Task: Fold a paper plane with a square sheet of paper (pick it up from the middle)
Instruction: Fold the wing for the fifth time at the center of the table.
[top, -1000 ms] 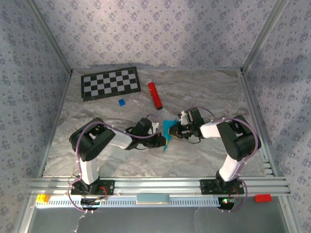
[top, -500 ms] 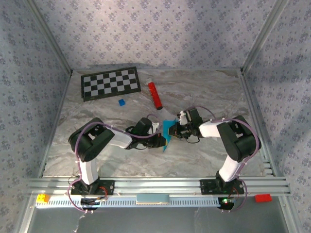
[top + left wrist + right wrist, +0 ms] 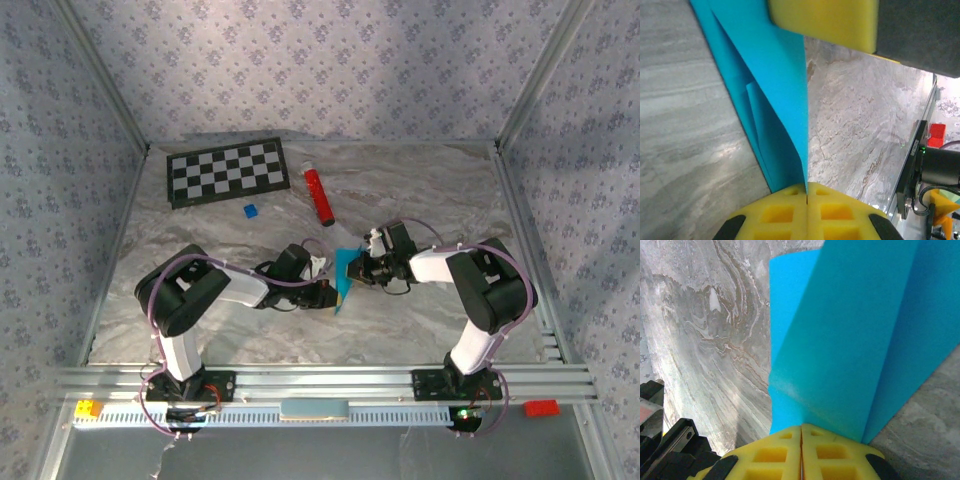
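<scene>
At mid-table, left gripper [image 3: 328, 293]: clamped on the lower edge of the square sheet of paper [image 3: 343, 276], from the paper's 8 o'clock side. In the left wrist view its yellow pads [image 3: 790, 212] meet with the blue edge pinched in the seam.
Square sheet of paper: bright cyan, part-folded, lying on the table [image 3: 430, 200] with a folded flap raised between both tools. It sits just toward 5 o'clock from the table's centre. A crease and an inner flap show in the left wrist view [image 3: 775, 100].
Right gripper [image 3: 354, 270]: closed on the sheet's opposite edge, from its 2 o'clock side; pads together with paper between them [image 3: 801, 432].
Handling, as a judgement: very light, limp and easily creased or torn. It bows rather than holding flat, and smooth paper may slip from foam pads.
Where to hold: pinch close to a crease or doubled layer, gently, and avoid pulling the two grips apart.
Blue block [image 3: 250, 211]: toward 10 o'clock of the sheet, well apart.
Red cylinder [image 3: 319, 195]: toward 11 o'clock, lying down.
Checkerboard [image 3: 227, 171]: far, toward 10 o'clock.
</scene>
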Tool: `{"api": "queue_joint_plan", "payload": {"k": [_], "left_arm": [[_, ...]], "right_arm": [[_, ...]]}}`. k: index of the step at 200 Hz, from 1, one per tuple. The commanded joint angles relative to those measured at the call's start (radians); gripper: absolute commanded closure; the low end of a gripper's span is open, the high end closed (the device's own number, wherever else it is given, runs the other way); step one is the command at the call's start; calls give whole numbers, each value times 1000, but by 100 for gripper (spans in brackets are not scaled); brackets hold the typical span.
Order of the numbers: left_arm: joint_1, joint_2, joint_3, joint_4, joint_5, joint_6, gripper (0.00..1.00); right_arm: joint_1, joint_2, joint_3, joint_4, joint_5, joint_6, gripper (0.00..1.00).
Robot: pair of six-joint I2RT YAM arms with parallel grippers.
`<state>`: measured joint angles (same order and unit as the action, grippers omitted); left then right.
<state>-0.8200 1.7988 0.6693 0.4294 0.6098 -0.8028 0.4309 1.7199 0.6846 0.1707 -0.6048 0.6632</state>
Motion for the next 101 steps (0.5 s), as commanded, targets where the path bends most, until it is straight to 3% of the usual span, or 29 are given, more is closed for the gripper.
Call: {"api": "queue_joint_plan", "payload": {"k": [1,33,43,62,101], "left_arm": [[-6,5,-34,-177,53,35,100],[-11,7,-25,-237,53,69,100],[-12,3,-24,-258,46,74,93],[-16,-9,-24,-278,39,80,92],[-32,-16,-7,-328,26,105,100]], "right_arm": [[2,37,-17,-109,99,-27,90],[1,40,-11,-129,111,-27,91],[1,41,-10,-129,113,-27,91],[1,40,-9,-135,119,-27,91],[1,41,-8,-141,122,-27,91]]}}
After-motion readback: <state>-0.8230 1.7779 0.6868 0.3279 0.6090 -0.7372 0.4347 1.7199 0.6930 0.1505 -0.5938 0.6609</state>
